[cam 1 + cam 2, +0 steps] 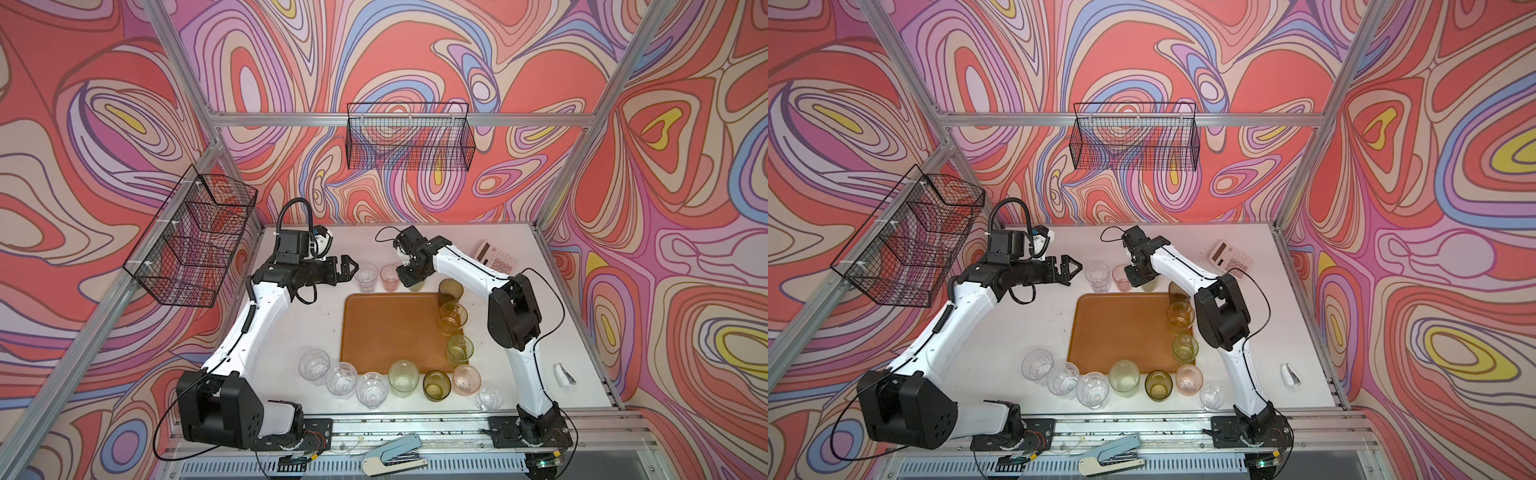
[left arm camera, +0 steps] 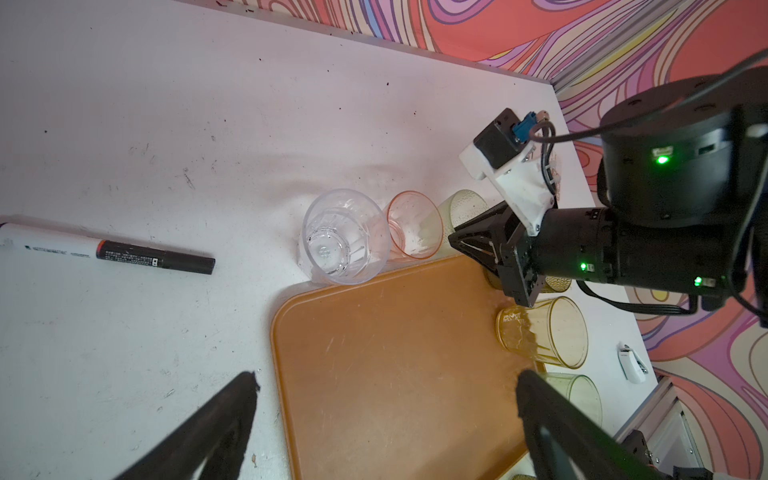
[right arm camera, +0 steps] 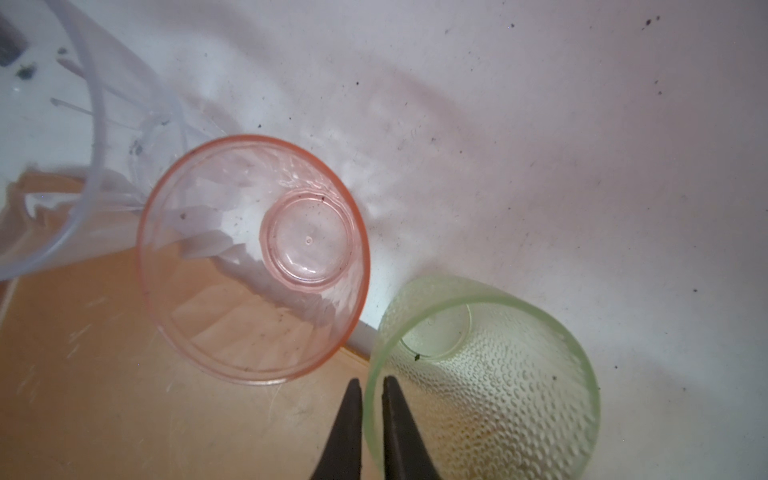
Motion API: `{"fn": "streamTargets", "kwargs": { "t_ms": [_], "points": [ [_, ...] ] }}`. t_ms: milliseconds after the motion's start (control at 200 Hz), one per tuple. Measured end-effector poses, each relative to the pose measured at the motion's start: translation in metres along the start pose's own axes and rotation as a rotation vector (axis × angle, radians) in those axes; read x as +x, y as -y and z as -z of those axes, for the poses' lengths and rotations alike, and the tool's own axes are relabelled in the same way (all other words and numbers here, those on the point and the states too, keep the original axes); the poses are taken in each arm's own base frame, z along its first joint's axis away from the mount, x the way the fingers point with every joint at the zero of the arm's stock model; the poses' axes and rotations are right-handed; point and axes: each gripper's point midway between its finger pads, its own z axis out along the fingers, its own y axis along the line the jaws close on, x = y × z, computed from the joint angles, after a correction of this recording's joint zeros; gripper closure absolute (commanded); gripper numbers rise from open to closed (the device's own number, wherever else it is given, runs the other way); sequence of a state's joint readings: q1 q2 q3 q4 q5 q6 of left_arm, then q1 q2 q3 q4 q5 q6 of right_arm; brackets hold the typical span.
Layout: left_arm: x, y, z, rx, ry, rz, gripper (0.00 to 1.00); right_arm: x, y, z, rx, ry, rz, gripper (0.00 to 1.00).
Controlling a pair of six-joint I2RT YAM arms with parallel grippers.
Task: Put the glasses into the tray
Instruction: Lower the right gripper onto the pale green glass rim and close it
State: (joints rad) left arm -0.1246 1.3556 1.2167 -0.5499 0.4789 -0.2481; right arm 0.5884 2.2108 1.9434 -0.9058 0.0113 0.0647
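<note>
The orange-brown tray (image 1: 390,332) (image 1: 1117,332) lies mid-table. In the right wrist view my right gripper (image 3: 371,380) is shut on the rim of a pale green dimpled glass (image 3: 498,395), one finger inside and one outside, at the tray's far edge (image 3: 83,374). In both top views that gripper (image 1: 409,279) (image 1: 1142,279) hides most of the glass. A pink glass (image 1: 390,276) (image 3: 253,257) and a clear glass (image 1: 365,276) (image 2: 345,237) stand beside it. My left gripper (image 1: 353,268) (image 2: 386,380) is open and holds nothing. Olive-brown (image 1: 450,293), amber (image 1: 453,318) and green (image 1: 459,349) glasses line the tray's right edge.
Several more glasses (image 1: 372,390) stand in a row along the tray's near edge. A calculator (image 1: 496,257) lies at the back right, a marker (image 2: 108,249) at the back left, and a stapler (image 1: 392,457) on the front rail. Black wire baskets (image 1: 409,137) (image 1: 195,237) hang on the walls.
</note>
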Motion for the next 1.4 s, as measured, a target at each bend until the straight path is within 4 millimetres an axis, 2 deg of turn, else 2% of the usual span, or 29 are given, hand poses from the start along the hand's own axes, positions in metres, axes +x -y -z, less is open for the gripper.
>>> {"fn": "streamTargets", "kwargs": {
  "t_ms": [511, 806, 1202, 1402],
  "points": [
    [0.000, 0.000, 0.000, 0.000, 0.000, 0.000, 0.00, -0.003, 0.003, 0.000, 0.018, 0.008, 0.000, 1.00],
    [0.000, 0.000, 0.000, 0.000, 0.000, 0.000, 0.00, -0.008, 0.004, 0.007, 0.024, 0.017, -0.001, 1.00],
    [0.000, 0.000, 0.000, 0.001, 0.000, 0.002, 0.00, -0.002, 0.005, 0.010, 0.031, -0.010, -0.026, 1.00],
    [0.000, 0.000, 0.000, 0.001, 0.000, 0.007, 0.00, -0.002, 0.005, 0.023, 0.035, -0.008, -0.037, 1.00]
  ]
}}
